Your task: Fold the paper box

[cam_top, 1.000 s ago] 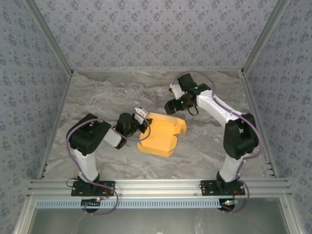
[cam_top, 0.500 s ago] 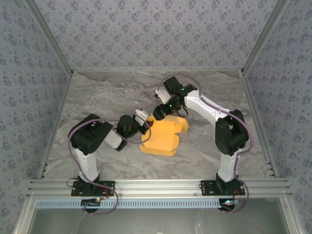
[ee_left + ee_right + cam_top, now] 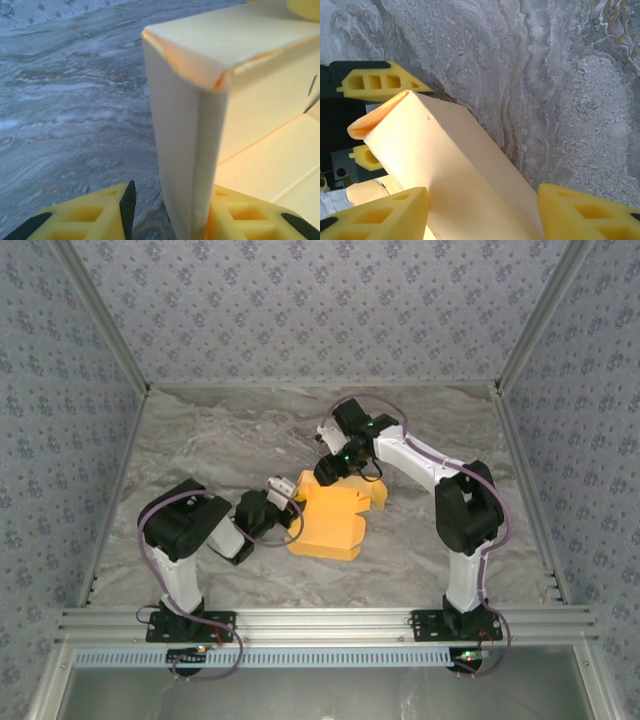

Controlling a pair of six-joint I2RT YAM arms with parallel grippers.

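The paper box is an orange-yellow card, partly folded, lying mid-table. My left gripper is at its left edge. In the left wrist view an upright folded wall stands between the open fingers. It rests against the right finger, and a gap separates it from the left black pad. My right gripper hangs over the box's far left corner. Its open yellow fingers straddle the same folded wall from above. Beyond the wall's end is the left gripper.
The grey marbled table spreads around the box, with patterned walls on three sides. An aluminium rail runs along the near edge, where both arm bases are bolted. Both grippers crowd the box's left side.
The right arm swung left and down onto the box's far left corner, and its jaws narrowed. The left jaws opened off the wall and drew back slightly toward the near left.
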